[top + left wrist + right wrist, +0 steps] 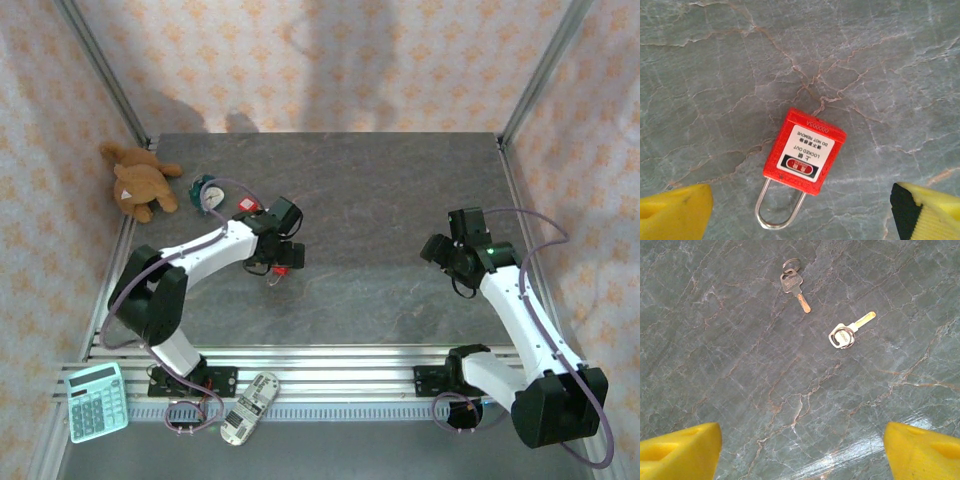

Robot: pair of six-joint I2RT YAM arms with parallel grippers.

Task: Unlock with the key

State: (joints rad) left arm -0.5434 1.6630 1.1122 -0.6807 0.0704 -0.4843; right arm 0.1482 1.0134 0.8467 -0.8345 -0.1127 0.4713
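- Nearest the arm bases, a pale green calculator and a white remote control are lying well short of the red plastic padlock and are playing no part.
- The left gripper is hovering directly over the padlock. Its yellow fingers are standing wide apart on either side of the steel shackle, touching and holding nothing.
- The right gripper is hanging well to the right of the padlock, spread wide and empty too.
- The step in hand is probably steadying the lock and picking a key. The left fingers should be closing across the red body, not the thin shackle. The right should be pinching a key by its head, leaving the blade free.
- The left wrist view is showing the padlock's white warning label and the shackle pointing toward the bottom of the view, where the top view is giving just a red speck. No keyhole is showing.
- The right wrist view is showing a silver key with a brownish blade and a silver key with a brass-coloured blade, each on a ring, lying on the grey stone table. I cannot tell which one fits.
- Farthest off, a brown teddy bear is sitting beyond and left of the padlock.
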